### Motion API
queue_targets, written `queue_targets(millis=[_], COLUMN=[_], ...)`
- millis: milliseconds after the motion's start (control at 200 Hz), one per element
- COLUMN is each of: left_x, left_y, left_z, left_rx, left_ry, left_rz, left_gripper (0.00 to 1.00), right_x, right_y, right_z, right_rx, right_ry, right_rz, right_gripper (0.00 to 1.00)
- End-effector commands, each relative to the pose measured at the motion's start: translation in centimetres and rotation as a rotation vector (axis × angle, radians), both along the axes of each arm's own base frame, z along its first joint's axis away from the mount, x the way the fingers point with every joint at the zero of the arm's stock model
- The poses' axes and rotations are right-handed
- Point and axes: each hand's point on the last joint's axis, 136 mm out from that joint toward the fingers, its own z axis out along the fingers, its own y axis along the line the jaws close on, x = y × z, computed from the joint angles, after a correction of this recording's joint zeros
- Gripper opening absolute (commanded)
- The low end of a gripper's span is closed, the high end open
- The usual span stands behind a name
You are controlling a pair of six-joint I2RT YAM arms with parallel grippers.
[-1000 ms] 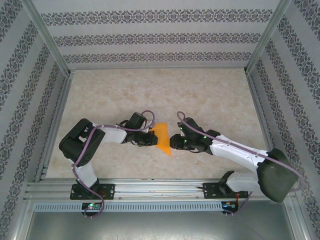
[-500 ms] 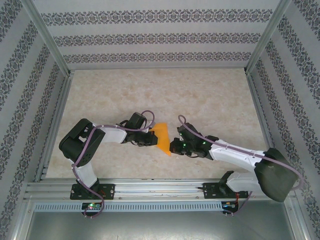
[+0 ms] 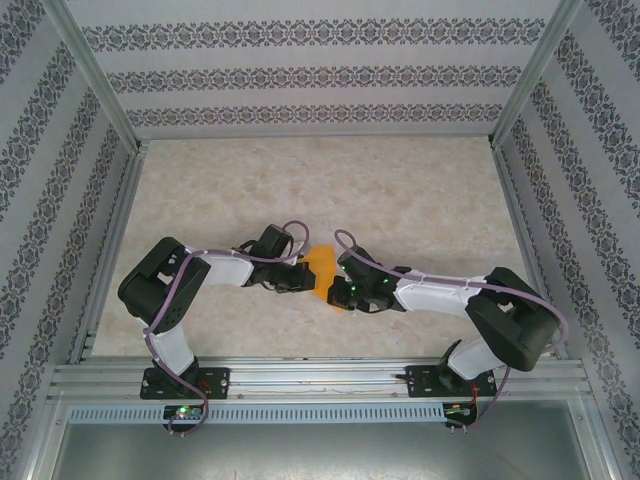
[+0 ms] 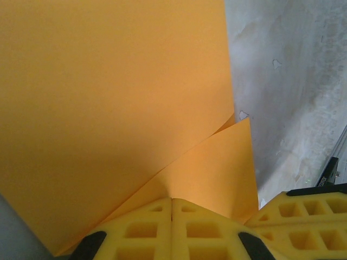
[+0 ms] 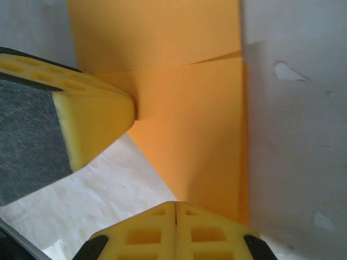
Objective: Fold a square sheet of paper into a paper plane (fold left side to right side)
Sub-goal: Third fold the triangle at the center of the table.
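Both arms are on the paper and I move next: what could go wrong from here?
1. The left jaws pinch the orange sheet, with the tips of the shut right jaws close by; pulling the left jaws away could tear it.
2. A loose flap bows near the pinch; pressing now may set a crooked crease.

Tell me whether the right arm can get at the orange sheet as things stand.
Probably yes: the right gripper, shut, has its tips against the square sheet of paper, with nothing between. The left gripper pinches the sheet right next to the right one.
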Motion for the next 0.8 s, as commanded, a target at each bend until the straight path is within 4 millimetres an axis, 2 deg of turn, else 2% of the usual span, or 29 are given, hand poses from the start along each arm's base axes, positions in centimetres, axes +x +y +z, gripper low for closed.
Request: queue_targets(millis=[0, 425, 799], left_x=[-1.2, -1.3, -1.3], left_y=[1.4, 1.4, 1.4], left_z=[-2.2, -2.2, -2.4], left_rx=[0.099, 0.098, 0.106], left_ry=[0.056, 0.058, 0.067], left_rz=[0.011, 0.005, 0.005], left_gripper=[0.00, 0.00, 0.00], right_x=[0.8, 1.6, 1.2], right_y=[1.6, 3.1, 3.2], right_z=[0.8, 0.0, -1.5], right_rx=[0.035, 0.026, 0.005], right_ry=[-0.018, -0.006, 0.034], right_rz=[0.016, 0.043, 0.051], right_gripper=[0.00, 0.00, 0.00])
